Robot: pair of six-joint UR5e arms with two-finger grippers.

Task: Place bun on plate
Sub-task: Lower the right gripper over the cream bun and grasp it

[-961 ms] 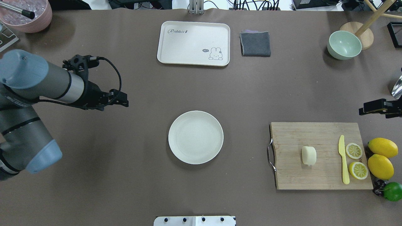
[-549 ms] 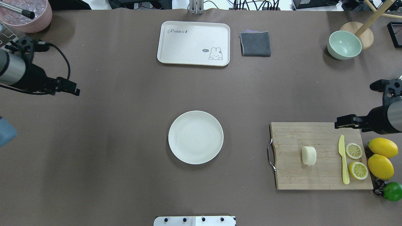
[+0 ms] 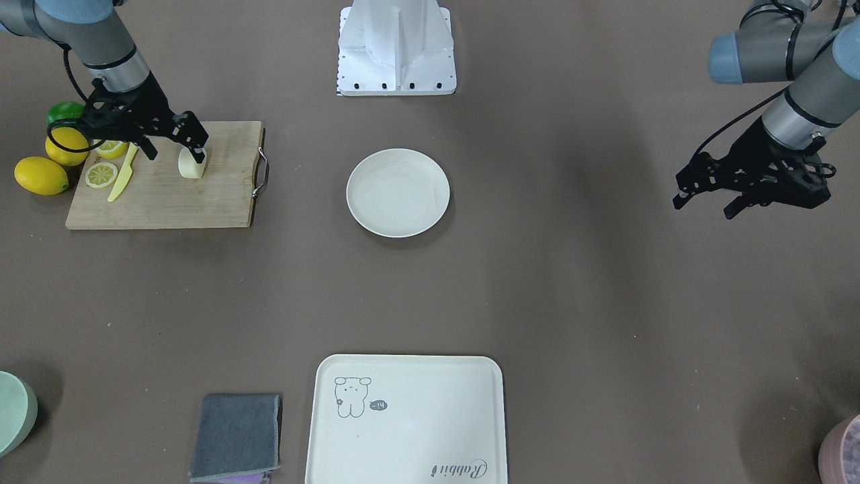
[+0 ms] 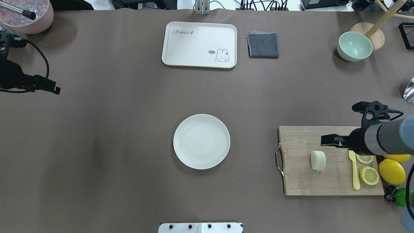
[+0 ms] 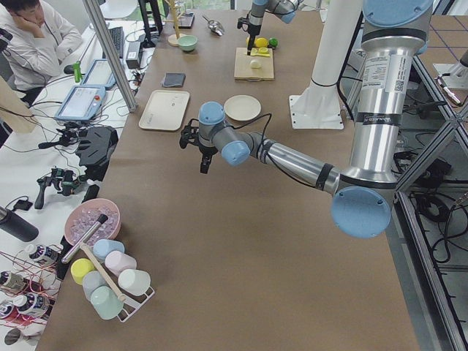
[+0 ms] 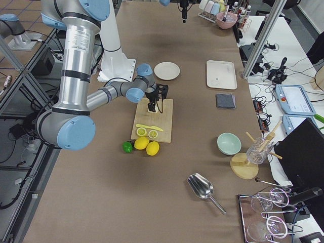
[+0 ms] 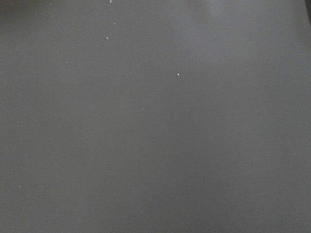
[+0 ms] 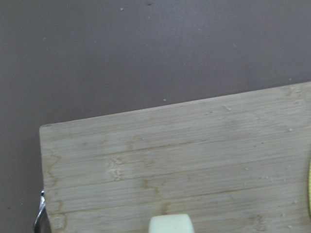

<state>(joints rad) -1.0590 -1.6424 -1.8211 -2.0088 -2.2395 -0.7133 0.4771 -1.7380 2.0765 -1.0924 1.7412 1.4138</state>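
Note:
The pale cream bun (image 4: 318, 160) lies on the wooden cutting board (image 4: 300, 181) at the right. It also shows as bun (image 3: 190, 166) and at the bottom edge of the right wrist view as bun (image 8: 169, 224). The round off-white plate (image 4: 201, 141) sits at the table's centre, with nothing on it, and appears as plate (image 3: 398, 192). My right gripper (image 3: 175, 144) hovers open over the board, just behind the bun; seen from above, the right gripper (image 4: 327, 140) points left. My left gripper (image 3: 704, 204) hangs open over bare table far from both, at the left gripper (image 4: 48, 86).
On the board lie a yellow knife (image 4: 354, 171) and lemon slices (image 4: 369, 175), with lemons (image 4: 392, 171) and a lime beside it. A cream tray (image 4: 199, 44), grey cloth (image 4: 263, 45) and green bowl (image 4: 354, 46) stand at the back. A pink bowl (image 4: 27, 14) is back left.
The right arm has come in from the right edge and moved left over the cutting board toward the bun. The left arm has pulled back to the left edge.

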